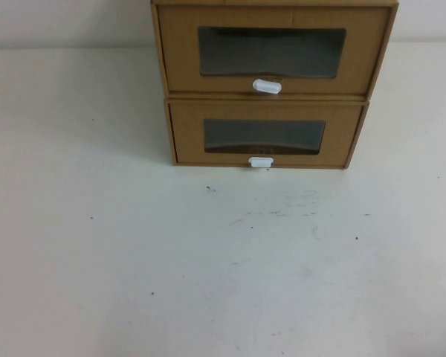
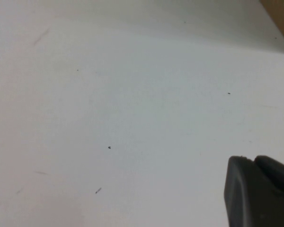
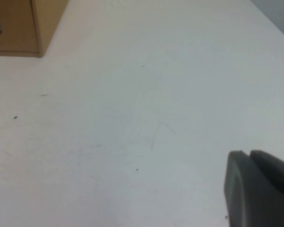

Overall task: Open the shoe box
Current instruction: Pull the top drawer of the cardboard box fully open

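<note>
Two brown cardboard drawer boxes are stacked at the back middle of the table. The upper shoe box (image 1: 273, 48) has a dark window and a white handle (image 1: 267, 86). The lower shoe box (image 1: 264, 134) has its own white handle (image 1: 261, 162). Both drawers sit flush and closed. Neither arm shows in the high view. My left gripper (image 2: 253, 158) hovers over bare table, fingers together, holding nothing; a box corner (image 2: 281, 14) lies far from it. My right gripper (image 3: 250, 152) is likewise shut and empty, well away from the box corner (image 3: 23, 23).
The white table (image 1: 208, 260) spreads in front of the boxes, marked with small dark specks and scuffs (image 1: 297, 204). A pale wall (image 1: 59, 22) rises behind the boxes. The table's far edge (image 3: 274, 21) shows in the right wrist view.
</note>
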You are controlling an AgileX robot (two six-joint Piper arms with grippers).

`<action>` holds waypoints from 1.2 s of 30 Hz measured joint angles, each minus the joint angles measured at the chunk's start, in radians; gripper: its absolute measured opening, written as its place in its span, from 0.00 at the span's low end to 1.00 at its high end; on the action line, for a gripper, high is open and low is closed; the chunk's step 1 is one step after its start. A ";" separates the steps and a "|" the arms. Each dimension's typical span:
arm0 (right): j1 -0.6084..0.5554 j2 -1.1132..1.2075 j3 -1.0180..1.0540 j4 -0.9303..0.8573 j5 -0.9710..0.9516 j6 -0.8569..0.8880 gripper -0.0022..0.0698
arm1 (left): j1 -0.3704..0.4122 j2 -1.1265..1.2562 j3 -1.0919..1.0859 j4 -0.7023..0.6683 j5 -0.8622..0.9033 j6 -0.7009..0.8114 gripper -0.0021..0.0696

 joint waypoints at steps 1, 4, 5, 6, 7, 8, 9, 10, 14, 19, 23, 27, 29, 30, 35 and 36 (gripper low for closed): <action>0.000 0.000 0.000 0.000 0.000 0.000 0.00 | 0.000 0.000 0.000 0.000 0.000 0.000 0.02; 0.000 0.000 0.000 0.000 0.000 0.000 0.00 | 0.000 0.000 0.000 0.000 0.000 0.000 0.02; 0.000 0.000 0.000 0.004 0.000 0.000 0.00 | 0.000 0.000 0.000 0.000 0.000 0.000 0.02; 0.000 0.000 0.000 0.007 0.000 0.000 0.00 | 0.000 0.000 0.000 0.000 0.000 0.000 0.02; 0.000 0.000 0.000 0.009 0.000 0.000 0.00 | 0.000 0.000 0.000 0.000 0.000 0.000 0.02; 0.000 0.000 0.000 0.012 0.000 0.000 0.00 | 0.000 0.000 0.000 0.000 0.000 0.000 0.02; 0.000 0.000 0.000 0.014 0.000 0.000 0.00 | 0.000 0.000 0.000 0.000 0.000 0.000 0.02; 0.000 0.000 0.000 0.015 0.000 0.000 0.00 | 0.000 0.000 0.000 0.000 0.000 0.000 0.02; 0.000 0.000 0.000 0.028 0.000 0.000 0.00 | 0.000 0.000 0.000 -0.013 -0.013 0.000 0.02; 0.000 0.000 0.000 0.145 0.000 0.000 0.00 | 0.000 0.000 0.002 -0.306 -0.145 -0.124 0.02; 0.000 0.000 0.000 0.322 -0.005 0.000 0.00 | 0.000 0.000 0.002 -0.565 -0.266 -0.215 0.02; 0.000 0.000 0.000 0.535 -0.032 0.000 0.00 | 0.000 0.000 0.002 -0.631 -0.337 -0.228 0.02; 0.000 0.000 0.000 0.638 -0.042 0.000 0.00 | 0.000 0.000 0.002 -0.640 -0.351 -0.228 0.02; 0.000 0.000 0.000 0.695 -0.045 0.000 0.00 | 0.000 0.000 0.002 -0.640 -0.351 -0.228 0.02; 0.000 0.000 0.000 0.967 -0.064 0.000 0.00 | 0.000 0.000 0.002 -0.644 -0.313 -0.228 0.02; 0.000 0.000 0.000 1.001 -0.070 0.000 0.00 | 0.000 0.000 0.002 -0.636 -0.277 -0.221 0.02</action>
